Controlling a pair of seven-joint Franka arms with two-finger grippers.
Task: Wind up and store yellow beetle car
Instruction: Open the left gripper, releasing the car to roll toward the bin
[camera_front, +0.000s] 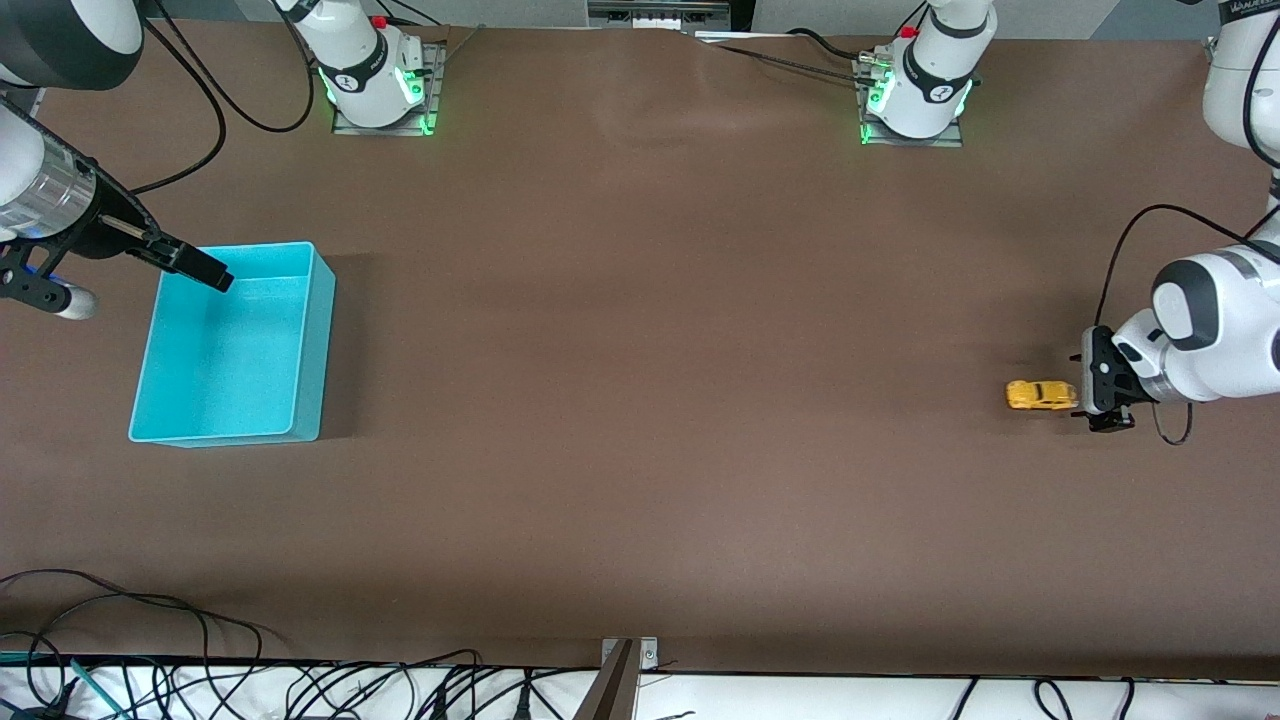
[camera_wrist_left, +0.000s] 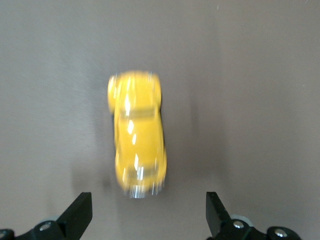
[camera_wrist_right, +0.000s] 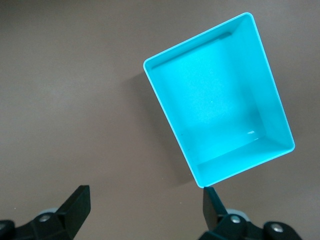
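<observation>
The yellow beetle car (camera_front: 1040, 395) stands on the brown table at the left arm's end, apart from everything else. My left gripper (camera_front: 1084, 392) is low right beside it and open. In the left wrist view the car (camera_wrist_left: 137, 135) lies just ahead of the gripper (camera_wrist_left: 147, 210), outside the gap between its spread fingers (camera_wrist_left: 80, 212). My right gripper (camera_front: 205, 270) hangs open over the rim of the turquoise bin (camera_front: 312, 340) at the right arm's end. The right wrist view shows the bin (camera_wrist_right: 220, 115) with nothing in it and the gripper (camera_wrist_right: 145, 205) holding nothing.
Both robot bases (camera_front: 375, 75) (camera_front: 920, 90) stand along the table's edge farthest from the front camera. Cables (camera_front: 250, 690) lie along the table's nearest edge. A wide stretch of bare brown table separates the car from the bin.
</observation>
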